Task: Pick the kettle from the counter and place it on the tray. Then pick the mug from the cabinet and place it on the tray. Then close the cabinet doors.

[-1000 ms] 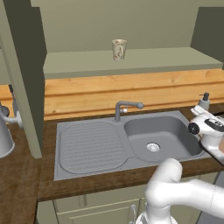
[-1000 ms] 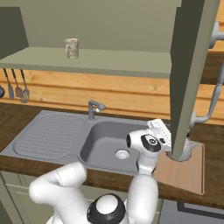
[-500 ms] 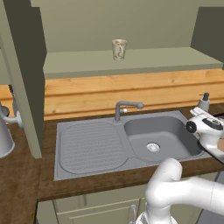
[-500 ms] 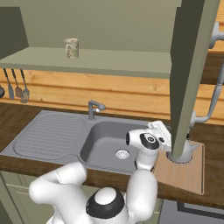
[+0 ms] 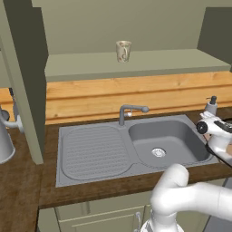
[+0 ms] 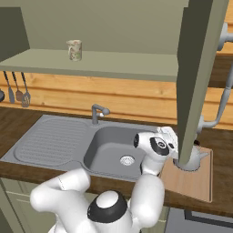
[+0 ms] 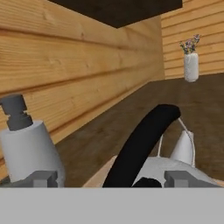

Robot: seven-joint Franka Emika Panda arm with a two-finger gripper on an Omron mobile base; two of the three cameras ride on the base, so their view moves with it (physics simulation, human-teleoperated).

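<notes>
- Barely anything has shifted since a second ago: arm a touch higher, mug (image 5: 123, 50) unmoved on the cabinet shelf (image 5: 136, 68).
- Jaws (image 7: 111, 178) spread wide, released, straddling the black handle (image 7: 140, 144) of the kettle (image 6: 191, 157), which sits on the tray (image 6: 186, 179).
- Advice: lift straight clear of the handle before swinging up.
- Forearm low, right of sink (image 5: 158, 145).

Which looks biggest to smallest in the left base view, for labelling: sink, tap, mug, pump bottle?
1. Sink
2. Tap
3. Mug and pump bottle look alike; the mug stands farther back, so no ranking.
</notes>
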